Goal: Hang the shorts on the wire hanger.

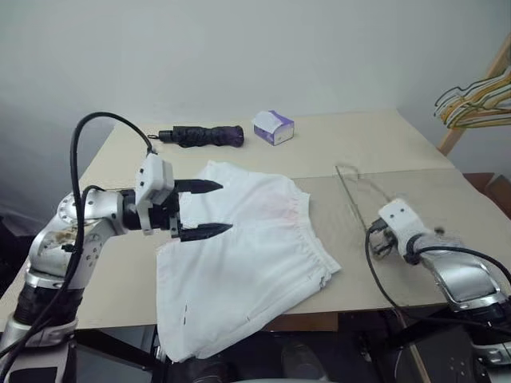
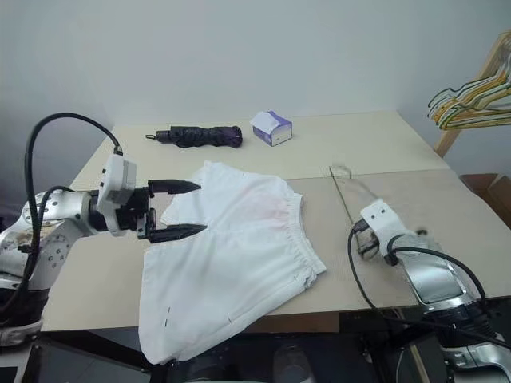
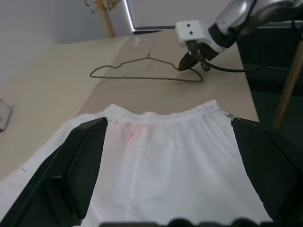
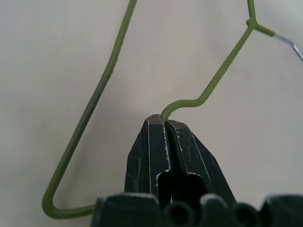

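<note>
While the shorts (image 1: 239, 255) are spread on the bench (image 1: 351, 144), the left gripper (image 1: 209, 209) is held above them, jaws apart; the wire hanger (image 4: 208, 90), beside them, is clamped by the right gripper (image 4: 165, 124).

The left gripper's two black fingers (image 3: 78, 165) stand wide apart above the white cloth shorts with a gathered waistband (image 3: 170, 156). Beyond the waistband, the thin olive-grey wire hanger (image 3: 142, 71) lies flat on the beige table (image 3: 57, 80). The right gripper (image 3: 185, 64) pinches its wire.
</note>
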You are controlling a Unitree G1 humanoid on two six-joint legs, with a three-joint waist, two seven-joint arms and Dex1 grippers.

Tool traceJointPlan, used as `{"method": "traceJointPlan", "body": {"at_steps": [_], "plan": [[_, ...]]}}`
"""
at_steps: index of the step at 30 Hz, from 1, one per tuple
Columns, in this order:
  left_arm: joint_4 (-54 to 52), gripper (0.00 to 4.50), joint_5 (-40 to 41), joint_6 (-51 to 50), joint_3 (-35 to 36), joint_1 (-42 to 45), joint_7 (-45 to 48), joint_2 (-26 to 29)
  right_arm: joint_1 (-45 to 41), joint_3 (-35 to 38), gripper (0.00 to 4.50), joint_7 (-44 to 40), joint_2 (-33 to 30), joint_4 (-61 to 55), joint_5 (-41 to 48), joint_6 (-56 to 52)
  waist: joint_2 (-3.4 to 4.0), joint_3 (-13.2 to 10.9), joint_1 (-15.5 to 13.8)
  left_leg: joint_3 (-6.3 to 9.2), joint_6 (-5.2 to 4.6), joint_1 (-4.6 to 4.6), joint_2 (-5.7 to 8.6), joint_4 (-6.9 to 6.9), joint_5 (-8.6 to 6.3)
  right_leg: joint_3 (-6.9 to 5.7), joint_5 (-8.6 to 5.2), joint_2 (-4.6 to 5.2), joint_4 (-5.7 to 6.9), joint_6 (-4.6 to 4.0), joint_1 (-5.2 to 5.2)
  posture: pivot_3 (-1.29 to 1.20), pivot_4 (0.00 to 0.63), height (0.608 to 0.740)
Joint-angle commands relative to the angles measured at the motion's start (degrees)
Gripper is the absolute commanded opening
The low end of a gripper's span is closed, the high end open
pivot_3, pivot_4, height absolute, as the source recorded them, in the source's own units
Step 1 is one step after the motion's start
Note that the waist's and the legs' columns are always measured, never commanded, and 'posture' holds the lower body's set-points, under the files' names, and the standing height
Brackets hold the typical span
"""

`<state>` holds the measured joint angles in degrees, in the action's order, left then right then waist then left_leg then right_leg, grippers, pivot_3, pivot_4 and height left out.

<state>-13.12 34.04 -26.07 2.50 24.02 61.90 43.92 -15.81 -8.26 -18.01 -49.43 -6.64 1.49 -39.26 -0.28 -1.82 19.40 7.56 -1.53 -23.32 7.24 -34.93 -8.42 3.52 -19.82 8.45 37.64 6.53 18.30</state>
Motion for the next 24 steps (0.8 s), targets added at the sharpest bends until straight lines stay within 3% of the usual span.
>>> {"method": "traceJointPlan", "body": {"at_steps": [1, 5, 8, 15, 20, 24], "plan": [[1.4, 4.5, 0.3, -1.4, 2.7, 3.7, -5.5, -2.3, -3.5, 0.1, 0.02, 2.4, -2.7, 1.3, -8.8, 25.3, 0.0, 0.0, 0.4, -0.01, 0.0, 0.01, -0.01, 0.0, 0.0, 0.0, 0.0, -0.01, 0.0, 0.01, 0.0, -0.34, 0.0, 0.74], [5.4, 4.5, 1.3, -3.0, 3.7, 7.8, -5.6, -3.2, -7.8, -4.6, 0.02, 11.0, -7.1, 11.2, -23.9, 55.1, -0.01, 0.0, 0.5, -0.02, -0.03, 0.05, 0.02, -0.02, 0.02, -0.01, 0.03, -0.04, 0.0, 0.04, -0.03, -0.34, 0.0, 0.74], [8.9, 4.5, 2.5, -4.1, 4.4, 11.2, -3.6, -2.9, -12.3, -7.4, 0.02, 17.4, -9.1, 17.4, -34.3, 68.2, -0.01, 0.0, 0.8, -0.01, -0.24, 0.09, 0.04, -0.01, 0.16, -0.01, 0.03, -0.05, 0.01, 0.03, -0.03, -0.34, 0.0, 0.74], [16.1, 4.5, -2.2, -8.8, 0.4, 19.8, -8.9, -4.8, -21.6, -10.9, 0.02, 31.3, -8.9, 26.6, -50.7, 82.3, -0.01, 0.0, 2.3, 0.02, -0.45, 0.14, 0.12, -0.04, 0.3, -0.01, 0.11, -0.07, 0.02, -0.1, -0.12, -0.36, 0.0, 0.74], [20.2, 4.5, -8.0, -8.6, -9.0, 21.1, 2.2, -0.8, -26.4, -12.1, 0.02, 33.6, -8.8, 30.3, -55.3, 87.3, -0.01, 0.0, 4.2, 0.01, -0.47, 0.21, 0.18, 0.0, 0.35, 0.01, 0.22, -0.11, 0.13, -0.28, -0.14, -0.37, 0.0, 0.74], [22.3, 4.5, -8.1, -9.2, -11.3, 22.4, 7.6, -1.2, -28.7, -12.8, 0.02, 33.2, -8.8, 32.1, -57.1, 89.6, -0.01, 0.0, 5.4, 0.0, -0.47, 0.25, 0.17, -0.02, 0.36, 0.03, 0.2, -0.14, 0.2, -0.25, -0.16, -0.38, 0.0, 0.74]]}}
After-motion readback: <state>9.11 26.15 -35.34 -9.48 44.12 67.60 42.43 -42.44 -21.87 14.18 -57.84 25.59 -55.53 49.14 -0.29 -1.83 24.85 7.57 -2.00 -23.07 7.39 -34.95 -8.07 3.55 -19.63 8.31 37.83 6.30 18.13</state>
